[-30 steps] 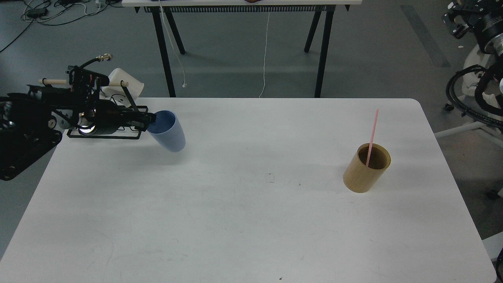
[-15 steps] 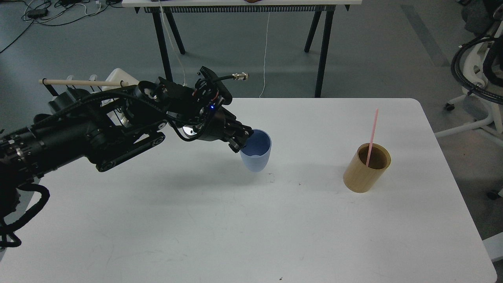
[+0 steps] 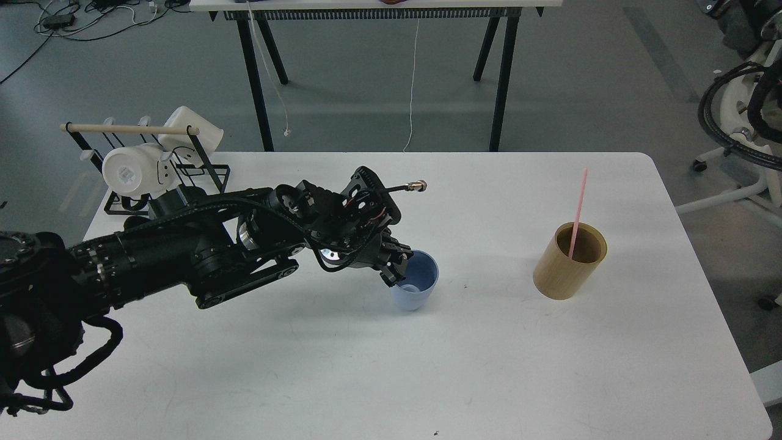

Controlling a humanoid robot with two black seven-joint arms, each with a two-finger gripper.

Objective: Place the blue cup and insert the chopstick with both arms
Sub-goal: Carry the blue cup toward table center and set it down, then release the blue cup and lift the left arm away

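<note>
My left gripper (image 3: 396,273) pinches the blue cup's (image 3: 416,287) rim, cup upright mid-counter (image 3: 391,379). Placing looks nearly done; next I'd release, then bring the chopstick (image 3: 578,211) from the tan cylinder (image 3: 569,261).

A single head view is looking forward and steeply down from above the near edge of the white table (image 3: 391,379), taking in nearly the whole tabletop at middling closeness. It is facing the far grey floor and a trestle table (image 3: 372,5) (only its front edge and black legs are showing), with the left arm (image 3: 183,256) entering from the left.
</note>
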